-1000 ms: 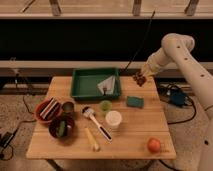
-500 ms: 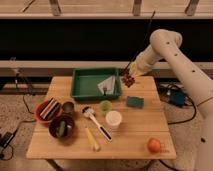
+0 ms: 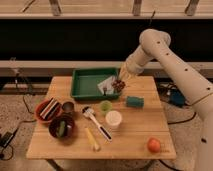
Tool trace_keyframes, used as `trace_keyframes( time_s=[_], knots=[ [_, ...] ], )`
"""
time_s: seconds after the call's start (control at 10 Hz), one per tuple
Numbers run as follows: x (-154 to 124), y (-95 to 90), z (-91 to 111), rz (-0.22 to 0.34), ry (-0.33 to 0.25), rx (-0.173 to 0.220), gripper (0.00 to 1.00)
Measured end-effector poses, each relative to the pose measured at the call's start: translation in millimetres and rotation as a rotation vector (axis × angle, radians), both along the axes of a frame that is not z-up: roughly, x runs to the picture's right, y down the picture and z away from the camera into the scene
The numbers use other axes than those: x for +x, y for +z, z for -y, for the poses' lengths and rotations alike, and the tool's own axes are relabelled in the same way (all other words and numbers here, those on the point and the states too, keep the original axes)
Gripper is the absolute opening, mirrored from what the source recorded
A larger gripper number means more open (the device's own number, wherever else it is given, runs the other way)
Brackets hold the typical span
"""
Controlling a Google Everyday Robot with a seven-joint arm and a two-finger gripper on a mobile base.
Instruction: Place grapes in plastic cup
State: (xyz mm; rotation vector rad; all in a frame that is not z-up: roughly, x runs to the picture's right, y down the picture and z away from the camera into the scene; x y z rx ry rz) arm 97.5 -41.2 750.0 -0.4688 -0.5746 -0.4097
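My gripper (image 3: 120, 81) hangs over the right edge of the green tray (image 3: 82, 92), shut on the grapes (image 3: 118, 86), a small dark reddish-purple bunch held above the table. The plastic cup (image 3: 105, 106), small and light green, stands on the table just below and left of the gripper, in front of the tray. The white arm reaches in from the right.
A larger white cup (image 3: 113, 120) stands in front of the green cup. A teal sponge (image 3: 134, 102) lies to the right, an orange fruit (image 3: 154, 145) at the front right. A metal cup (image 3: 67, 107), two bowls (image 3: 62, 127), a brush (image 3: 95, 121) and a banana (image 3: 92, 138) lie at the left and front.
The arm has swung left with the grapes, from over the table's right part to the green tray's right edge, nearer the green cup.
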Motion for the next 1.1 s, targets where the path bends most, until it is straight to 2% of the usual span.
trace_keyframes(
  time_s=[0.3, 0.6, 1.1],
  knots=[
    [-15.3, -13.5, -20.6, 0.045, -0.041, -0.048, 0.0],
    [-34.9, -7.1, -35.9, 0.072, -0.063, -0.096, 0.0],
    [-64.8, -1.8, -44.7, 0.107, -0.089, -0.147, 0.0]
  ],
)
